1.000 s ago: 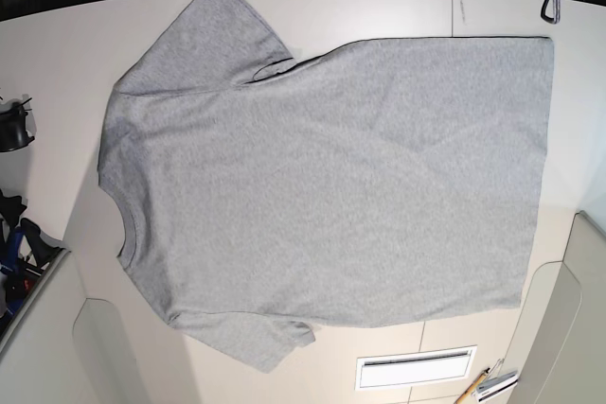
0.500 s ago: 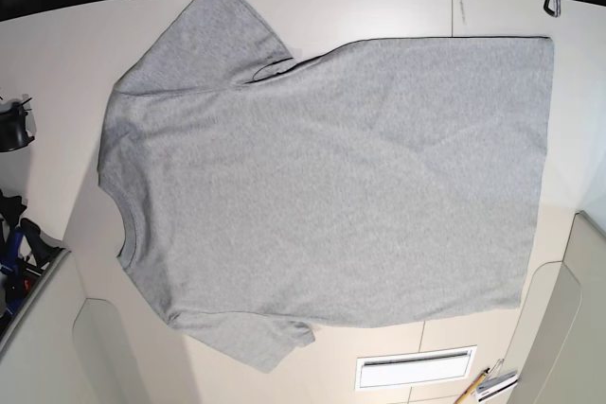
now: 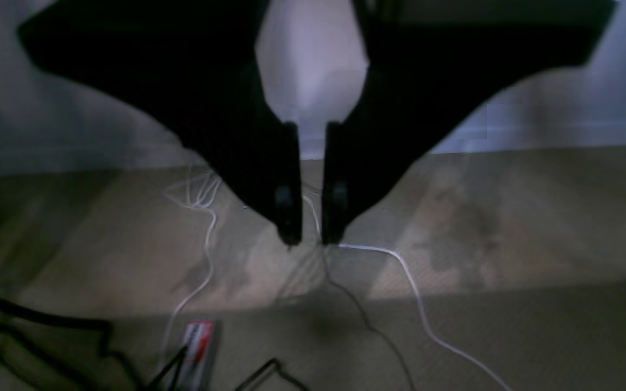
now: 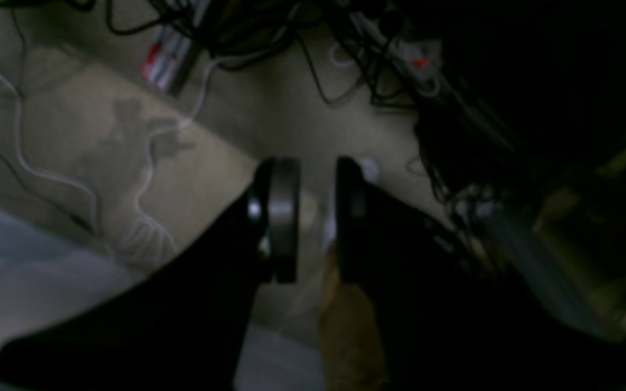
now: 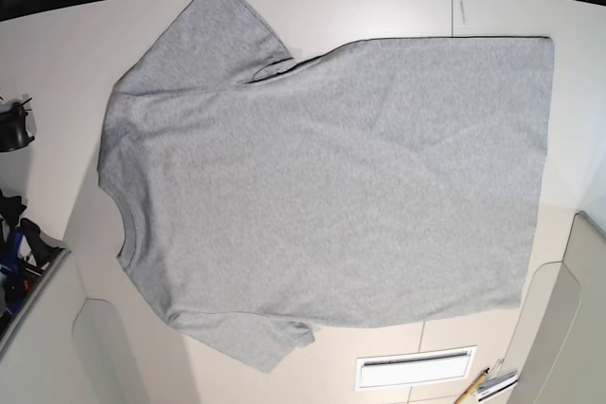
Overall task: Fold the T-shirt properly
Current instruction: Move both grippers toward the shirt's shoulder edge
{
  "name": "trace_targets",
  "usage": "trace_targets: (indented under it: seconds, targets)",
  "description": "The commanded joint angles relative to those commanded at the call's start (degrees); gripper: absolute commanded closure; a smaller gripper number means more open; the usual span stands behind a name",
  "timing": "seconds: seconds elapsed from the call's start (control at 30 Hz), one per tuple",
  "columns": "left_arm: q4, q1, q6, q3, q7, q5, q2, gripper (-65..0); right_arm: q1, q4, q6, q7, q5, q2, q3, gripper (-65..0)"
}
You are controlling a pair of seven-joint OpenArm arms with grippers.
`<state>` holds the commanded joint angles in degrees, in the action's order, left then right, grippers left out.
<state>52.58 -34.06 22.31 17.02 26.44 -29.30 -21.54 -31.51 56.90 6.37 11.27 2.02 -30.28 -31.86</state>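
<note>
Grey short-sleeved T-shirt (image 5: 331,177) flat, unfolded; left gripper (image 3: 312,236), right gripper (image 4: 317,217) slightly parted, empty. Pinch sleeve edges — fold evenly inward.

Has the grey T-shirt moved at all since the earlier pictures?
No. The T-shirt lies spread just as before, its lower edge the same way above the white slotted panel on the table.

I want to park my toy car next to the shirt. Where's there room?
Try between the T-shirt's upper sleeve and its hem corner, along the table's top edge. Below the neck there's another patch. It's crowded bottom right, with a white panel and a pencil.
</note>
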Motion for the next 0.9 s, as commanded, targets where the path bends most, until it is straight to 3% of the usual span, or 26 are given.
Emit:
trace_targets:
  seconds: [0.13,0.23,0.3,0.37,0.47,0.53,0.67,0.73,0.83,0.9]
  targets:
    - [9.5,-8.3,0.4,-10.3,2.1,0.0,-0.1,-7.3,-7.9,11.5,0.0,3.5,0.7,-4.4,1.9,-11.0]
    - [17.0,-13.7,2.4,-16.8,4.1,-0.1,-0.1,-7.3,-12.7,19.8,0.04,5.9,2.7,-6.9,5.5,-11.0]
    - [21.4,-16.8,2.4,-20.2,4.1,-0.1,-0.1,-7.3,-15.0,24.9,0.52,7.8,4.3,-8.0,8.7,-11.0]
    - [26.3,-19.8,2.4,-24.1,6.2,-0.1,-0.3,-7.3,-17.5,30.3,2.78,9.9,7.0,-8.8,13.1,-11.0]
    - [32.6,-24.1,2.4,-30.6,9.3,-2.7,-0.2,-7.3,-21.0,37.9,8.11,13.0,12.6,-8.9,20.9,-11.0]
    - [36.3,-26.4,2.4,-34.6,9.9,-4.8,-0.2,-7.3,-23.0,42.5,12.09,14.3,16.8,-8.9,25.8,-11.1]
    - [42.0,-29.2,2.4,-41.2,10.2,-4.9,-0.2,-7.3,-24.4,49.5,17.42,16.9,24.2,-8.9,33.7,-11.1]
    - [43.9,-29.8,2.3,-43.7,11.7,-5.5,-0.2,-7.3,-24.2,51.5,18.4,18.0,27.9,-8.9,37.2,-11.1]
    - [46.4,-29.8,2.3,-47.5,16.0,-7.4,-0.2,-7.3,-23.9,53.4,18.58,18.3,31.3,-8.4,42.2,-11.1]
    - [48.1,-29.8,2.4,-50.1,19.2,-7.7,-0.2,-7.3,-23.9,54.7,18.62,18.4,33.0,-7.7,45.2,-15.8]
